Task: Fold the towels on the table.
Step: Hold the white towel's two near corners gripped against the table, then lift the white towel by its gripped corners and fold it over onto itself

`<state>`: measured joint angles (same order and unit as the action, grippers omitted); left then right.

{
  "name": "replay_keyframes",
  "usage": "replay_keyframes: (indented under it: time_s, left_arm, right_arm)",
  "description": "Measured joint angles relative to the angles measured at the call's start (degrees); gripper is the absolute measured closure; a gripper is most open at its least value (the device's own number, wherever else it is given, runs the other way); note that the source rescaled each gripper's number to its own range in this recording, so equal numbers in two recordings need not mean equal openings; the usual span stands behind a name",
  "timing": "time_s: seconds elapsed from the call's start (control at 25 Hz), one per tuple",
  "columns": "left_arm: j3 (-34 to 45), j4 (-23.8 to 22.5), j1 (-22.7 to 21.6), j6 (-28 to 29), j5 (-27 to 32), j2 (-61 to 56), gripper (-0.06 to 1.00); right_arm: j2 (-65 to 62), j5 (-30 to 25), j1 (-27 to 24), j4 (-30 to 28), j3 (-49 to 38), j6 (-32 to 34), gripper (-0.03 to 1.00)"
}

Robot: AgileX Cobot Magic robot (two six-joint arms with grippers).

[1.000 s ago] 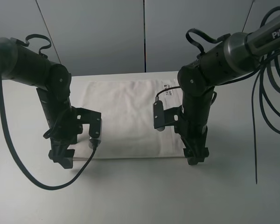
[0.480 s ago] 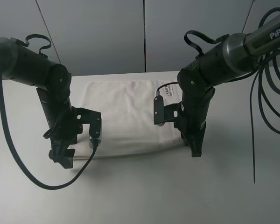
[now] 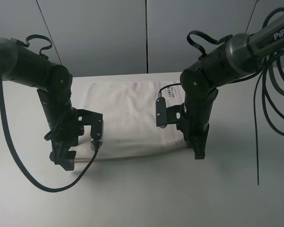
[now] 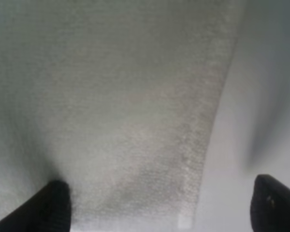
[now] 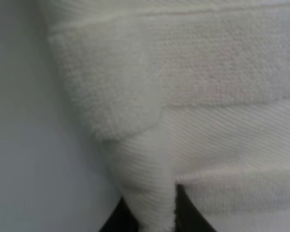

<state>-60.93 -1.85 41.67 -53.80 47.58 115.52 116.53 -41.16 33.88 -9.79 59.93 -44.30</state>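
Note:
The white towel (image 3: 128, 113) lies flat in the middle of the table (image 3: 142, 198), its small printed label (image 3: 170, 92) near the far right corner. My right gripper (image 3: 199, 153) points down at the towel's near right corner. In the right wrist view its dark fingers (image 5: 188, 218) are shut on a pinch of the towel (image 5: 150, 145). My left gripper (image 3: 62, 161) hangs at the near left corner. Its fingertips (image 4: 55, 203) stand wide open, one over the terry towel (image 4: 116, 106) and the other over bare table (image 4: 261, 96).
A black cable (image 3: 38, 184) loops from the left arm over the table's front left. More cables (image 3: 274, 109) hang beside the right arm. Grey wall panels (image 3: 109, 33) stand behind the table's far edge.
The right gripper has shut on the towel's near right corner and drawn back slightly toward the far side, tugging that corner inward. The left arm has not moved.

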Motion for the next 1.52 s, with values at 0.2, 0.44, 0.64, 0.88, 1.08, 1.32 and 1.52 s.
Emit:
replay_keyframes:
  time_s: [0.2,0.44,0.64,0.88,1.08,1.32,1.52]
  left_arm:
    - [0.00,-1.52,0.00,0.00,-2.45,0.27,0.40]
    - [0.00,-3.92,0.00,1.16,-3.39,0.38,0.94]
    - [0.00,-4.38,0.00,2.32,-3.39,0.38,0.94]
    - [0.00,-4.38,0.00,2.46,-3.19,0.47,0.94]
    - [0.00,-3.65,0.04,2.35,-1.65,0.47,0.94]
    - [0.12,0.71,0.79,0.27,2.54,0.39,0.94]
    - [0.20,1.85,1.32,0.14,3.91,-4.01,0.94]
  right_arm:
    - [0.00,-0.10,0.00,0.00,0.00,0.00,0.97]
    - [0.00,-0.22,0.00,0.10,0.00,0.00,0.97]
    - [0.00,-0.22,0.00,0.10,0.00,0.00,0.97]
    - [0.00,-1.16,0.00,1.58,0.04,-0.22,0.97]
    - [0.00,-5.25,0.00,5.93,0.40,-1.37,0.97]
    - [-0.09,-11.58,0.00,14.00,-0.02,-1.59,0.97]
    - [-5.09,-14.59,0.00,16.45,-0.71,-1.69,0.97]
